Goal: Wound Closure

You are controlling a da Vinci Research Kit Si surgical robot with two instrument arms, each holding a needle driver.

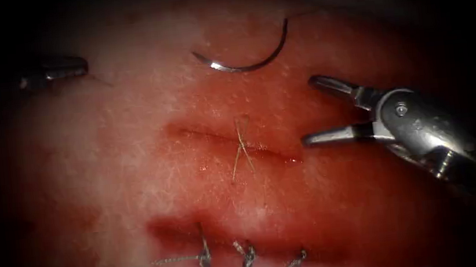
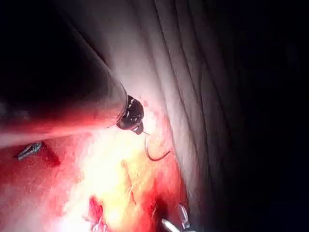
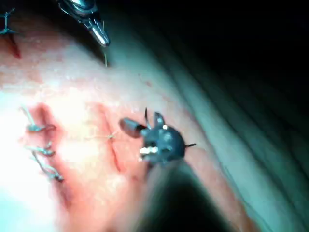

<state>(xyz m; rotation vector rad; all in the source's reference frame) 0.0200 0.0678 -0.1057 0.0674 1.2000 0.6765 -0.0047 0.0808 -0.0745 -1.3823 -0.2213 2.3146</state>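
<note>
The curved needle [image 1: 243, 64] lies free on the tissue [image 1: 137, 178] beyond the middle cut [image 1: 275, 154], held by neither tool and not in the tissue. A knotted stitch [image 1: 242, 147] with short cut ends crosses that cut. My right tool [image 1: 307, 110] hovers at the cut's right end, jaws wide open and holding nothing. My left tool [image 1: 57, 68] rests far to the left, jaws shut, with a short piece of thread [image 1: 100, 80] trailing from its tip. The left wrist view shows the left tool [image 2: 133, 117] close to the needle [image 2: 157, 154]. The right wrist view shows the open right tool [image 3: 141, 122].
A second cut [image 1: 177, 229] nearer the camera carries three knotted stitches [image 1: 247, 257] with cut ends. Red fluid stains the tissue around both cuts. Folded drape [image 2: 193, 72] borders the tissue on its far side.
</note>
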